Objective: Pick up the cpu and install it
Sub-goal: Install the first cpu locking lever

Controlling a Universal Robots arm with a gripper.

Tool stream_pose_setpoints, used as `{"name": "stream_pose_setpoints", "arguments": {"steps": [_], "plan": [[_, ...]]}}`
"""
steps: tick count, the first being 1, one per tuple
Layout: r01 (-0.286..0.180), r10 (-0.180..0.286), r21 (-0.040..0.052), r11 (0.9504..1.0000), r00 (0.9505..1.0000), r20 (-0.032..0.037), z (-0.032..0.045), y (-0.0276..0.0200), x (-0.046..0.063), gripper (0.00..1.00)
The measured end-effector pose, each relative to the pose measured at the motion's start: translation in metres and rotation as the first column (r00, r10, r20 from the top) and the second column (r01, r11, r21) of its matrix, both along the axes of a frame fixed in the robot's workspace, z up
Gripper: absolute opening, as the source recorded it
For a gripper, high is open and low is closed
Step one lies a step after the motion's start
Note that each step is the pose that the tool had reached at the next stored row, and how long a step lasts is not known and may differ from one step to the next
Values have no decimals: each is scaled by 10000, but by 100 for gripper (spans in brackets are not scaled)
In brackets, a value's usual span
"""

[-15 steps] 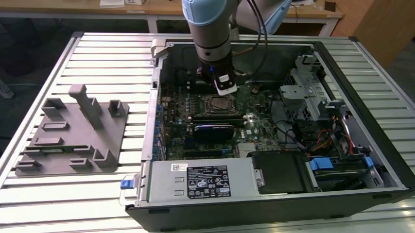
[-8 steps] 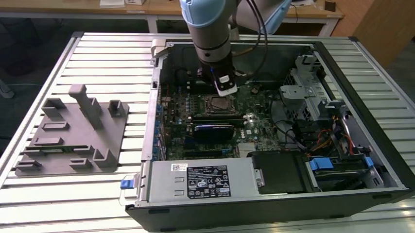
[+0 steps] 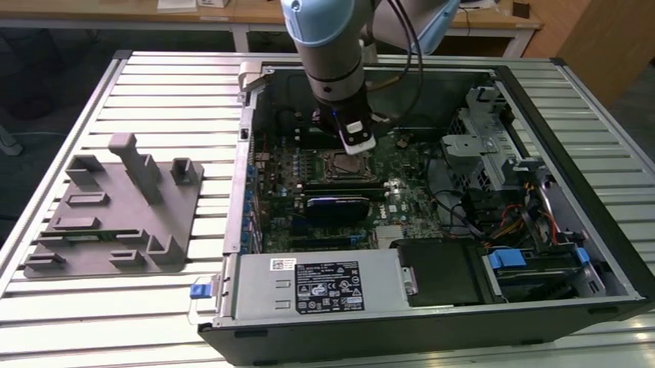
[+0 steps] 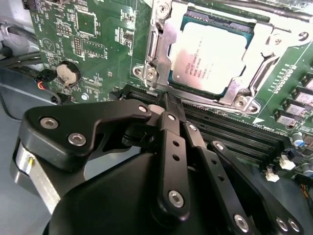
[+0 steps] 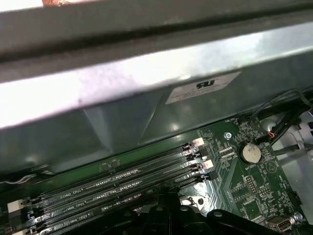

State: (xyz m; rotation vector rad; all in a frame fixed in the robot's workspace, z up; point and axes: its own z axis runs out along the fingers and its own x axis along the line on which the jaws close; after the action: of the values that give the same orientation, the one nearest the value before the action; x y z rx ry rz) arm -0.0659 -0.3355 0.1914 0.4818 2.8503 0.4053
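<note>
The cpu (image 4: 211,58) sat in its motherboard socket (image 4: 161,49), seated flat. The gripper (image 4: 168,100) hung just beside that socket, fingers pressed together on nothing, over the memory slots (image 4: 234,132).

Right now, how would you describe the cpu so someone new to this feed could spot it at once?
Start at the open computer case on the slatted table, then find the green motherboard inside it. The cpu lies in the metal socket frame beside the black memory slots: a flat silver square, the only shiny plate among green board and black parts.

silver cpu (image 4: 212,56) flat in socket (image 4: 161,54)
</note>
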Motion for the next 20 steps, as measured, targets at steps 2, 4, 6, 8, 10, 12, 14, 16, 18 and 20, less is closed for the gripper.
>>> {"name": "stream_pose_setpoints", "arguments": {"steps": [2,4,6,8,10,12,14,16,18,20], "plan": [[0,0,0,10000,10000,47,-4,-7,0,11],[0,0,1,10000,10000,73,-6,-10,0,11],[-1,1,1,10000,10000,74,-6,-10,0,11],[0,0,-1,10000,10000,72,2,-11,0,11],[-1,1,1,10000,10000,73,17,-10,0,11],[-1,1,0,10000,10000,73,36,-10,0,11],[0,0,2,10000,10000,74,47,-10,0,11],[-1,1,4,10000,10000,76,46,-9,-2,11],[-1,1,7,10000,10000,75,47,-7,-12,11],[0,0,6,10000,10000,72,48,-3,-34,11]]}}
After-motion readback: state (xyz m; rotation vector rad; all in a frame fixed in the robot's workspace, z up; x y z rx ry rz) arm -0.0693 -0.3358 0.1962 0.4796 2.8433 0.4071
